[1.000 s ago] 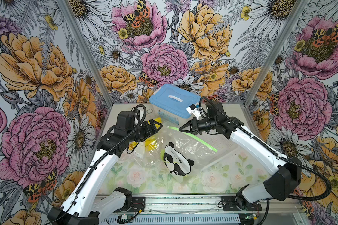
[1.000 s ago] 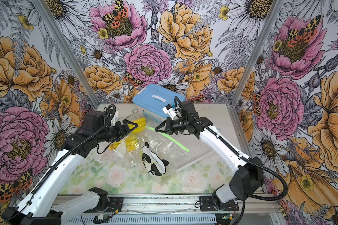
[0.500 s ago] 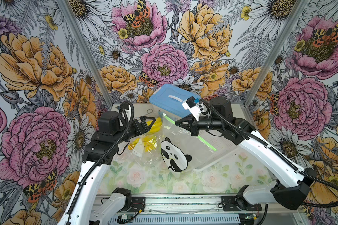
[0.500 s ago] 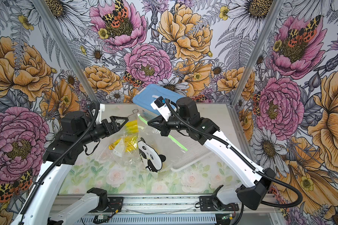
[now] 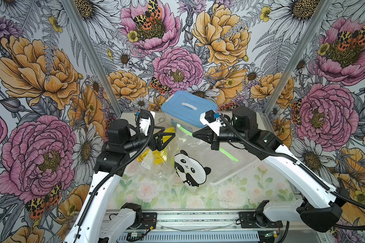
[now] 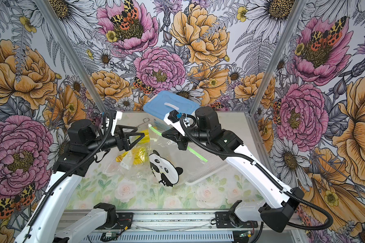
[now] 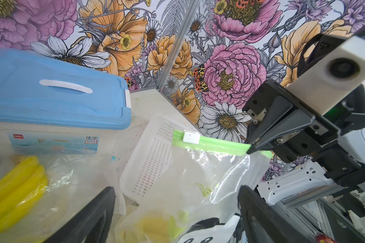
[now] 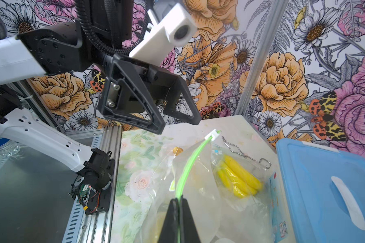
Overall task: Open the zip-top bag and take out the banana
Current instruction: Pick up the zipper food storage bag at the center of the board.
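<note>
The right gripper (image 8: 178, 202) is pressed together on the green zip strip (image 8: 188, 166) of the clear zip-top bag with a panda print (image 5: 198, 151). The small white slider (image 8: 212, 134) sits at the strip's far end from its fingers. Just beyond that slider the left gripper (image 8: 178, 125) hangs spread, gripping nothing. The yellow bananas (image 8: 238, 178) lie in crinkled clear plastic below it, beside the strip.

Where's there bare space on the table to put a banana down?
Front strip of floral mat, between the panda bag and the rail, is bare. So is the corner right of the blue-lidded box. Centre is crowded: bags, white basket.
</note>
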Controlling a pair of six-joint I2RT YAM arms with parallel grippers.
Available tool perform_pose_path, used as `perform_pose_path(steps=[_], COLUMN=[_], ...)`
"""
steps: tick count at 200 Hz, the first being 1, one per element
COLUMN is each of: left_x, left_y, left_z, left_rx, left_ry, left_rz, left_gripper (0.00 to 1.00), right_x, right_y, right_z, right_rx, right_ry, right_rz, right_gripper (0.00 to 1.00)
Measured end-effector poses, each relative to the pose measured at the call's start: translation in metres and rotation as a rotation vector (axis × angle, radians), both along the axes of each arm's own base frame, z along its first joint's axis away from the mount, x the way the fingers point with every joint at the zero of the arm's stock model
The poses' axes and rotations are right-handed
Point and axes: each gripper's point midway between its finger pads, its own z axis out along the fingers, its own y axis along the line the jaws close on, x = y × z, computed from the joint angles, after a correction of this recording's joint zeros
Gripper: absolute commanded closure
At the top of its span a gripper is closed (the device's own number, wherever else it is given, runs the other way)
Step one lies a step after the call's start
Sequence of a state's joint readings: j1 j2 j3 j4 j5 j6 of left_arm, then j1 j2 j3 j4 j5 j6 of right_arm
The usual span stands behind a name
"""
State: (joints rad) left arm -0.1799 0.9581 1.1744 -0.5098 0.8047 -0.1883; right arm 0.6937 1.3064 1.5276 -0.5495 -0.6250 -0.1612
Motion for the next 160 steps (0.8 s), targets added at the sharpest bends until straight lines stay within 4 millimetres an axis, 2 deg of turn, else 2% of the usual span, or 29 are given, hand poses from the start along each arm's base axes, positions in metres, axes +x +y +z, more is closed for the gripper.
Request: perform_pose_path(steps=[35,61,83,116,160], left_x=[0.002,-0.003,-0.015,-0.039,-0.07], left_y=[0.001,0.017,0.034,0.049,0.063], left_z=[0.018,0.042,0.066,0.09,0.106], left_rx=[-0.016,-0.037,-0.061,-0.067,-0.041], left_ry=[-0.082,-0.169,-0.257,-0.365,-0.482], left_rz=[-0.004,0.055,0.118,0.179,0.269], left_gripper=[0.06,0.06,0.06,0.06,0.05], right_x=[-0.007,-0.015,-0.022,-0.033,-0.038], right_y=[0.004,0.007,0.009,0.021,0.059], right_z=[0.026,0.051,0.065,0.063,0.049], right_rx=[0.025,0.054,0.072,0.07,0.06], right_ry=[-0.085,-0.175,-0.24,-0.291,-0.297], right_rz=[0.025,0.043,0.068,0.16,0.3], right_gripper=[1.0,1.0,1.0,1.0,1.0])
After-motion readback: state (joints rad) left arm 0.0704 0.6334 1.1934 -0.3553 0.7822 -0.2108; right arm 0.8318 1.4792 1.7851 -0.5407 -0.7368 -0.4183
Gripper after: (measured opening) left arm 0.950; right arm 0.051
